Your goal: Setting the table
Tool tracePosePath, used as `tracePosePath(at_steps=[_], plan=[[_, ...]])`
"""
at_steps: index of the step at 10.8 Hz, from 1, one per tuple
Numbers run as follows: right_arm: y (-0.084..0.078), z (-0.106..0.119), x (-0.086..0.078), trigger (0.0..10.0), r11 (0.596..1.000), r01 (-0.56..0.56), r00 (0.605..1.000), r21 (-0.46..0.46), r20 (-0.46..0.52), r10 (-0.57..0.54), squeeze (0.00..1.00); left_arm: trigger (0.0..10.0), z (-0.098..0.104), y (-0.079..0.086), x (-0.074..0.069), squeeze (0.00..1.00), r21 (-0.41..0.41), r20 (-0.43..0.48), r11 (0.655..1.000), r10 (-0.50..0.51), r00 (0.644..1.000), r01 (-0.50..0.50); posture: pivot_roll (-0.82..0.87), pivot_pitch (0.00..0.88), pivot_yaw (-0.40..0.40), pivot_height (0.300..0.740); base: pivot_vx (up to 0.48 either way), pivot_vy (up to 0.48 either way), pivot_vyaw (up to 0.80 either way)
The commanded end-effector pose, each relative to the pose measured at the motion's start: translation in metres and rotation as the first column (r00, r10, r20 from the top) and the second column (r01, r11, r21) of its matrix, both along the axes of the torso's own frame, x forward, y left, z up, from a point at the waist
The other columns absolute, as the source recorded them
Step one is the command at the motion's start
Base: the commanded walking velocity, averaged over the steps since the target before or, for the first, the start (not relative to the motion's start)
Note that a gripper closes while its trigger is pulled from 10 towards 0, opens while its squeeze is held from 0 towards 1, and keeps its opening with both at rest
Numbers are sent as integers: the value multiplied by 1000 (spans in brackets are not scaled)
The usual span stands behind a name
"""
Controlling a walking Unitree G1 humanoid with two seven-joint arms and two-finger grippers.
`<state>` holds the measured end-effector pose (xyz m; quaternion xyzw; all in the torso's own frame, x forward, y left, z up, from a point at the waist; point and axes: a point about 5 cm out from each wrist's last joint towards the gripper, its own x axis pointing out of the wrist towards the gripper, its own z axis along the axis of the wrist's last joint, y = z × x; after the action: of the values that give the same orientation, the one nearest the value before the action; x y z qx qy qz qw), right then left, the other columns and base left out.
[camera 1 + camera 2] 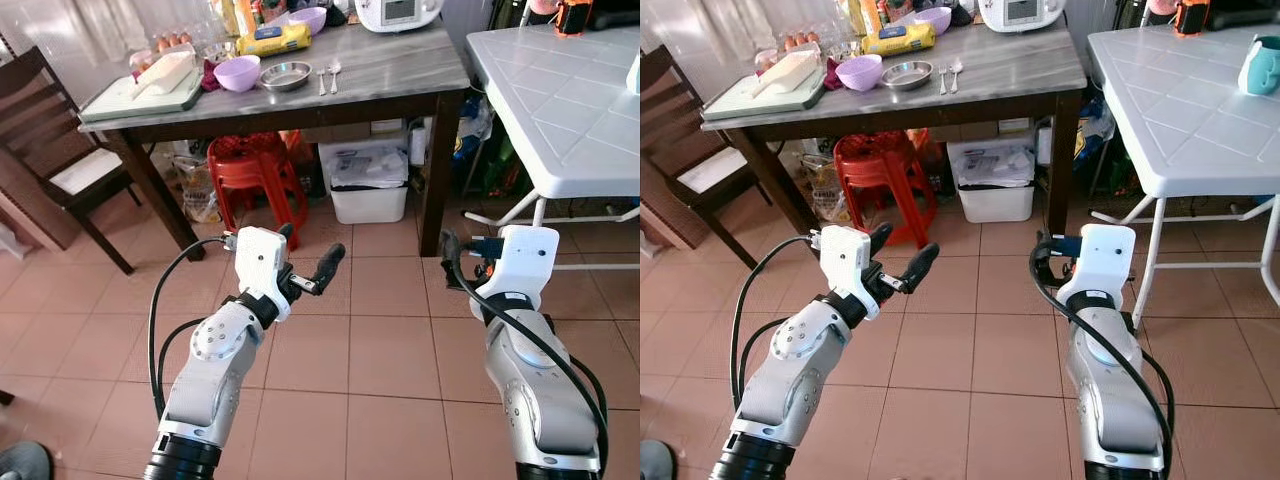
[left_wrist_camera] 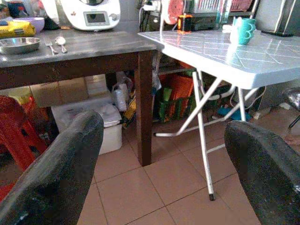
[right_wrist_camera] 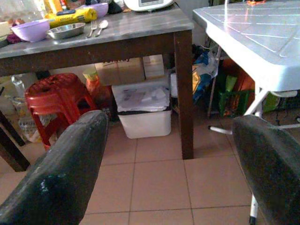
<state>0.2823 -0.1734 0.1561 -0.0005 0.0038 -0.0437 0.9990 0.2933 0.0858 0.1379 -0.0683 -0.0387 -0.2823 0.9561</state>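
Both grippers empty, fingers spread: left gripper (image 1: pixel 312 268), right gripper (image 3: pixel 171 154). Steel bowl (image 1: pixel 286 75), fork (image 1: pixel 321 78) and spoon (image 1: pixel 334 71) lay on the dark table (image 1: pixel 400 70), well ahead and slightly below. Best approach: walk closer before reaching, and keep the arms above the table edge.

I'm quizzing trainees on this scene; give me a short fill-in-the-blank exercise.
1. The fork and spoon lie right beside the steel ____.
2. Under the dark table stands a ____ plastic stool.
3. The teal mug stands on the ____ folding table.

Missing words: bowl; red; white
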Motion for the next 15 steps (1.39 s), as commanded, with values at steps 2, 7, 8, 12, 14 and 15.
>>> tracePosePath(at_steps=[2,7,8,12,14,15], plan=[[4,-2,-1,10000,1000,-9,1000,0,-6,9,0,10000,1,5,-1,0,18,7,1000,-2,1000,2,-93,92,156,740,0,0,0],[5,-3,-2,10000,1000,-15,1000,0,-13,15,0,10000,-1,6,-2,0,-1,-26,1000,8,1000,-8,-92,94,154,740,0,0,0],[5,-4,-2,10000,1000,-15,1000,0,-15,15,0,10000,0,5,-4,0,3,-9,1000,-9,1000,9,-91,97,155,740,0,0,0],[6,-5,-2,10000,1000,-17,1000,2,-18,17,0,10000,0,6,-4,0,-6,-12,1000,-6,1000,6,-90,99,158,740,0,-205,0],[7,-5,-1,10000,1000,-17,1000,1,-19,17,0,10000,3,5,-6,0,-10,7,998,-56,998,56,-92,96,156,740,0,0,0],[7,-5,-1,10000,1000,-18,1000,0,-17,18,0,10000,4,4,-6,0,-13,14,998,-67,998,67,-93,96,156,740,360,0,0]])
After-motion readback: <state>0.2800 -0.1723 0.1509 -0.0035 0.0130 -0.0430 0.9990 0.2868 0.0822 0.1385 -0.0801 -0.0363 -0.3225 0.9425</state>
